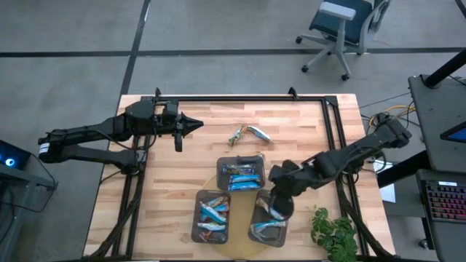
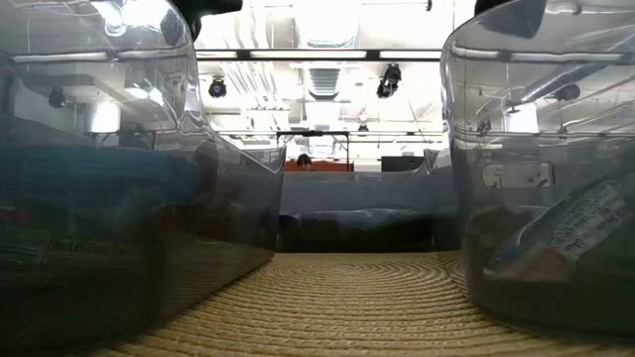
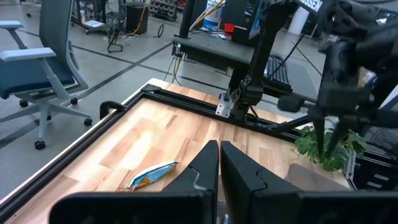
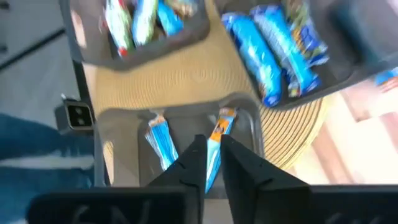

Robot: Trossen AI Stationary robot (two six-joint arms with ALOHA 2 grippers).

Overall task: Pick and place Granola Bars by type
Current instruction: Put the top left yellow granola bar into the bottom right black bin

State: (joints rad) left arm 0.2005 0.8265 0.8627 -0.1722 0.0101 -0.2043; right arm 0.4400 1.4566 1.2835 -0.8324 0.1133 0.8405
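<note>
Granola Bars (image 1: 213, 212) sit sorted in three dark trays on the round woven mat (image 1: 234, 244), with two loose ones (image 1: 250, 133) on the table (image 1: 182, 167) beyond it. Far left of the mat, the left gripper (image 1: 196, 125) hovers with fingers pressed together. Over the mat's right-hand tray (image 1: 268, 222), the right gripper (image 4: 213, 155) is empty, its fingers nearly shut.

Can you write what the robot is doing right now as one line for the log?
right gripper: over near-right tray, nearly shut, empty | left gripper: shut, waiting over table's left | loose bars: on table
</note>
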